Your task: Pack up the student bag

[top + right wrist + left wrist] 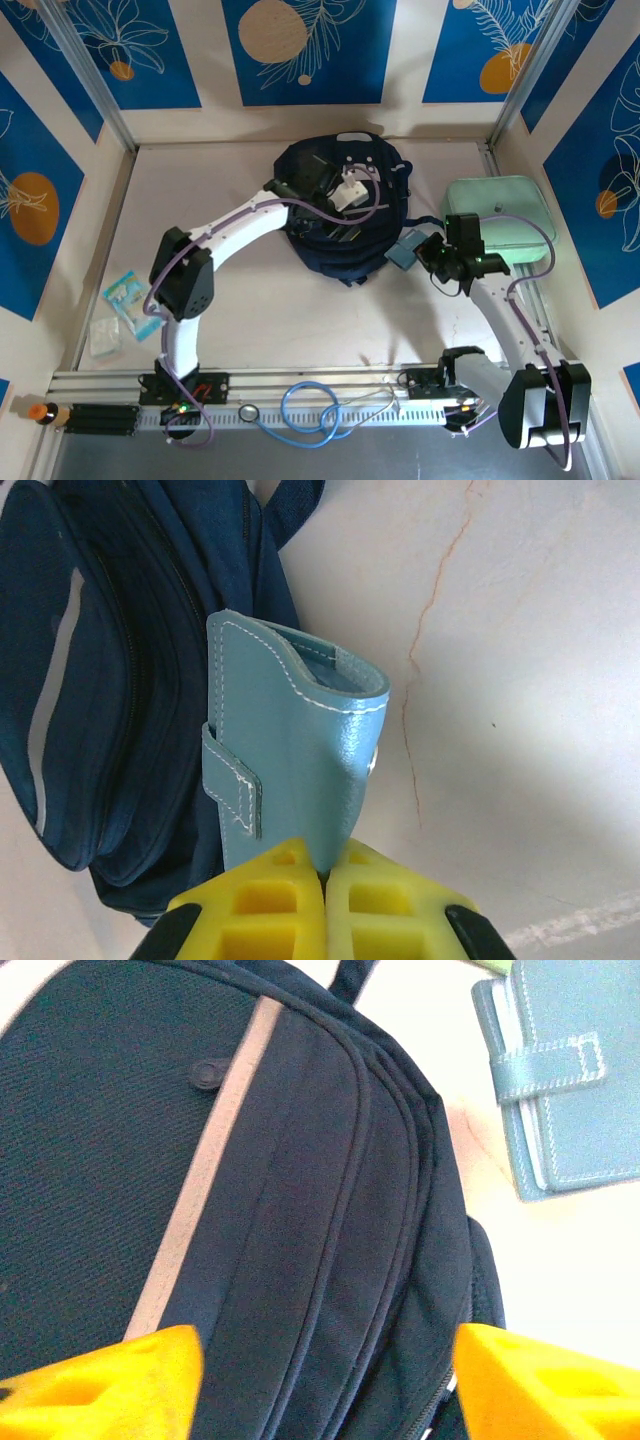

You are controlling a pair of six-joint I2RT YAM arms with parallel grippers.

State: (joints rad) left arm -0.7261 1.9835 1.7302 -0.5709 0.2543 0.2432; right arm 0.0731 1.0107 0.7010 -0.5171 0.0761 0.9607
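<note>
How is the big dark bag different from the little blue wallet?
The student bag is much bigger than the wallet. The bag is dark navy with a pale stripe; the wallet is light teal with white stitching. The bag lies on the table, while the right claw is shut on the wallet's edge. Both are shades of blue.
</note>
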